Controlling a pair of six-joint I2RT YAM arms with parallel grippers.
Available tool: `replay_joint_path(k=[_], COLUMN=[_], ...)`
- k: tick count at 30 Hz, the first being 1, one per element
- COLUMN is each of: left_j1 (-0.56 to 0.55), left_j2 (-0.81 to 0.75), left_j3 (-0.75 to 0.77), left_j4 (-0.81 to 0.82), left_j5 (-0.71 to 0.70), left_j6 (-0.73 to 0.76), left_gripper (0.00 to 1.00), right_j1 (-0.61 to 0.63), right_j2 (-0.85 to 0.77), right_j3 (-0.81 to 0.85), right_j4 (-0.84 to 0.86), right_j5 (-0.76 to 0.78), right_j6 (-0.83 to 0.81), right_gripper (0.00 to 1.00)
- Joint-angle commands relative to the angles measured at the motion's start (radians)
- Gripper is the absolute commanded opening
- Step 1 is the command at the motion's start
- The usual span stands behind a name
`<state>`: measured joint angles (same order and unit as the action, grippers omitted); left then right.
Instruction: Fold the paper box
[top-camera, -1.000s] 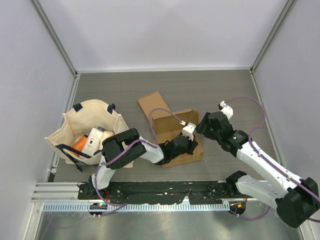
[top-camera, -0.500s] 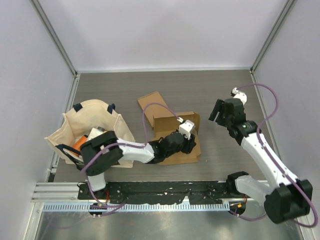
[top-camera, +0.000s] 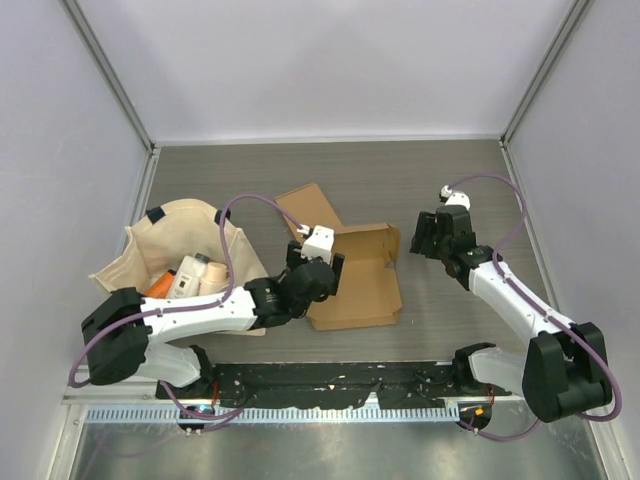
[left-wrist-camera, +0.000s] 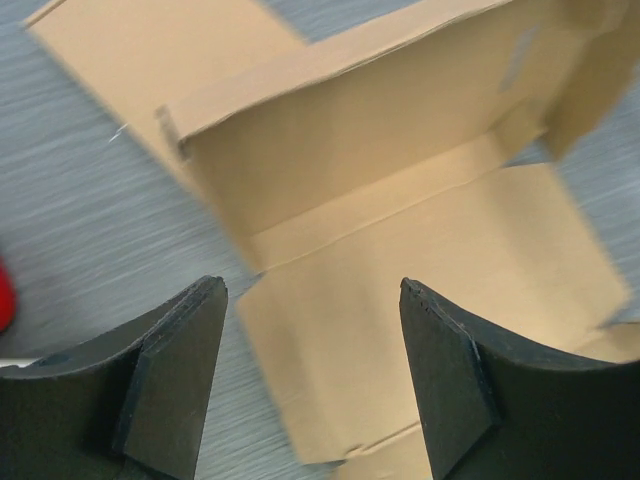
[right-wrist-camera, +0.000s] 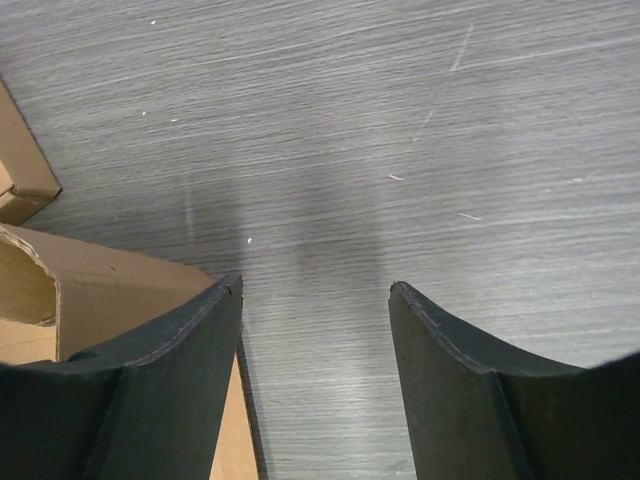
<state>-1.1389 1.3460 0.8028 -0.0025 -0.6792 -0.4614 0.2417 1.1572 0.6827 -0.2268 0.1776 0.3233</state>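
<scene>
Because both the left gripper (left-wrist-camera: 310, 300) and the right gripper (right-wrist-camera: 315, 290) gape wide and hold nothing, the paper box (top-camera: 365, 290) stands unsupported, so its upright wall could flop flat.

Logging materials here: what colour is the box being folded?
The box is plain tan-brown cardboard, unprinted; the left wrist view shows it best.

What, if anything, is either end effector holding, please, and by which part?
Nothing is held. The left end effector is open over the box, gripping no part of it; the right end effector is open over the table beside it.
</scene>
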Motion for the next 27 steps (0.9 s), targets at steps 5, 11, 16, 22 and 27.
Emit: replay_joint_path(k=[5,11,16,22,27], left_j1=[0.126,0.179,0.179,0.179,0.179], left_j2=[0.005,0.079,0.136,0.197,0.223], left_j3=[-0.033,-0.028,-0.019,0.002,0.004], left_j4=[-0.042,0.165,0.249,0.300,0.369], left_j5=[-0.128,-0.008,0.010,-0.023,-0.053], left_j6=[-0.097,0.024,0.053,0.107,0.177], left_gripper=[0.74,0.73,0.68,0.55,0.38], right_j1=[0.016,0.025,0.033,0.034,0.034], right_j2=[0.015,0.032,0.033,0.019,0.029], right_j3=[-0.067,-0.095,-0.094,-0.092,-0.094], right_j4=[0.221,0.293,0.297,0.294,0.299], right_j5=[-0.147,-0.216,-0.218,-0.224,-0.242], right_j6=[-0.107,-0.116,-0.112,-0.113,-0.118], right_gripper=[0.61,0.59,0.59,0.59,0.59])
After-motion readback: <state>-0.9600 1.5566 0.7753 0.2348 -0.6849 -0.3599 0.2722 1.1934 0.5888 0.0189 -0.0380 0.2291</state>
